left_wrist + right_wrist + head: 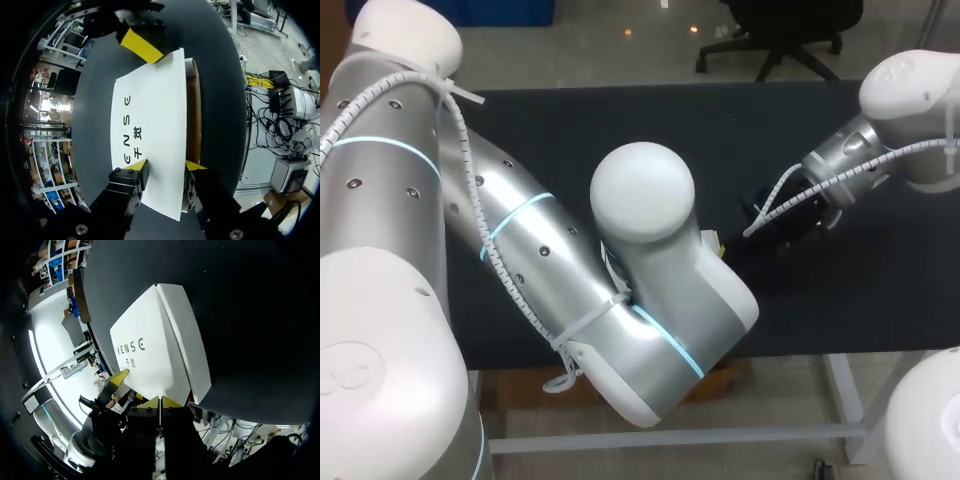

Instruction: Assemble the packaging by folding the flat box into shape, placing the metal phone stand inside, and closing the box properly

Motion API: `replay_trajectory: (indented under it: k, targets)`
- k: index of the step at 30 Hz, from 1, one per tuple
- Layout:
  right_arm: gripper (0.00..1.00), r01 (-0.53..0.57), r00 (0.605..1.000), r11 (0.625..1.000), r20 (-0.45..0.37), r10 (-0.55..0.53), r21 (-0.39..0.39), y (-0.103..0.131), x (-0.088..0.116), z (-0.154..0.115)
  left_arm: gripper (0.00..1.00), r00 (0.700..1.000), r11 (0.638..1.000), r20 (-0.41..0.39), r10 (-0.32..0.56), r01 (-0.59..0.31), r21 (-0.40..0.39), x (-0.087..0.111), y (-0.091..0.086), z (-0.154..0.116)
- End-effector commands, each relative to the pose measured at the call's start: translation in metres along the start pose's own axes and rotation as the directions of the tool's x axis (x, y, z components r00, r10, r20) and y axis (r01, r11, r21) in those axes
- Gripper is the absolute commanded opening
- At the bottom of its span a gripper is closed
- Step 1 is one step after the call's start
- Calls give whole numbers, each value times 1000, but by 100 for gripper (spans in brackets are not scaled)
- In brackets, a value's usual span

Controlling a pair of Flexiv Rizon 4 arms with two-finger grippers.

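The white box (155, 125) was near the middle of the bench (620, 120). The right tool (160, 401) was closed on its thin edge. The left tool (166, 166) at the opposite end had not yet gripped it.

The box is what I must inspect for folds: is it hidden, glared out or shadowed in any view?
Head view: the left arm hides nearly all of it. Left wrist view: the box is evenly lit, print legible. Right wrist view: equally bright, no glare.
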State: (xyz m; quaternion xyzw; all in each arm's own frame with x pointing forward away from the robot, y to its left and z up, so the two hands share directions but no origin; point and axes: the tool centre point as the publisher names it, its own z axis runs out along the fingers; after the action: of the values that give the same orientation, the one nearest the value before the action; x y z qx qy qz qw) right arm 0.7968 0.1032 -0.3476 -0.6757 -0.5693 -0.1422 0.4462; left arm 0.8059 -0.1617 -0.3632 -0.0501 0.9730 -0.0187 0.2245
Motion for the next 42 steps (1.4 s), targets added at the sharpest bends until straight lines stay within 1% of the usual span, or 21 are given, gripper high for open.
replay_trajectory:
  k: [1, 31, 42]
  targets:
    - [0, 1, 1000, 1000, -4, -1, 8, 2, -1, 1, 42, 1000, 1000, 3, 0, 0, -4, 2, -1, -1]
    - [0, -16, 1000, 1000, -11, 16, 12, 2, -9, 5, 43, 1000, 1000, -3, -4, 4, 3, 4, 0, 1]
    - [0, -13, 1000, 1000, -14, 14, 6, 1, -9, 3, 44, 1000, 1000, 11, -8, 7, 27, 7, 5, -10]
